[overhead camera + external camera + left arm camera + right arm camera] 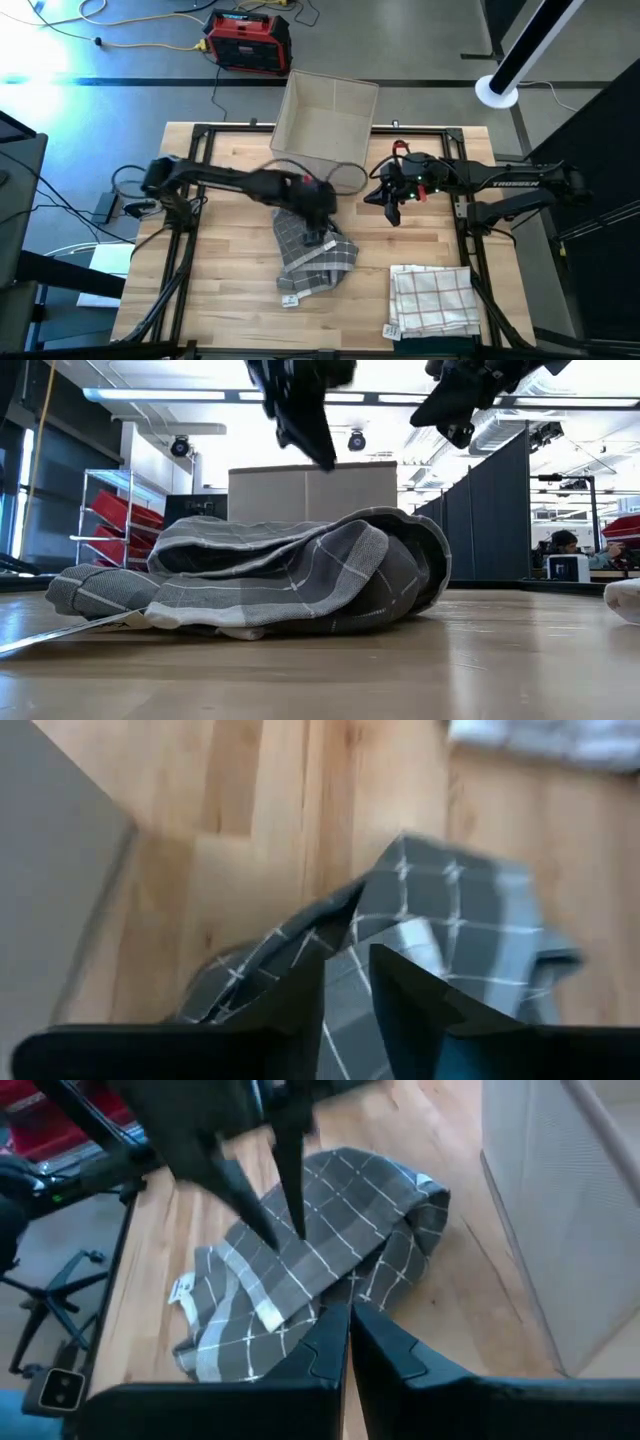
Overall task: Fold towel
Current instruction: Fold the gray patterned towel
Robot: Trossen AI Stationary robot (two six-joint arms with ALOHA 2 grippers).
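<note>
One towel [312, 256] lies rumpled under my left jaws [322, 228], slightly parted, empty; right jaws [392, 214] shut, farther off

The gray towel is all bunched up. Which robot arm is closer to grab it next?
The left one, probably. The left gripper hangs right over the crumpled gray towel, jaws a little apart. The right gripper waits off to the side above bare table, jaws closed.

Crumpled towel [312, 258] mid-table; folded towel [432, 298] right of it; box [326, 118] behind.
</note>
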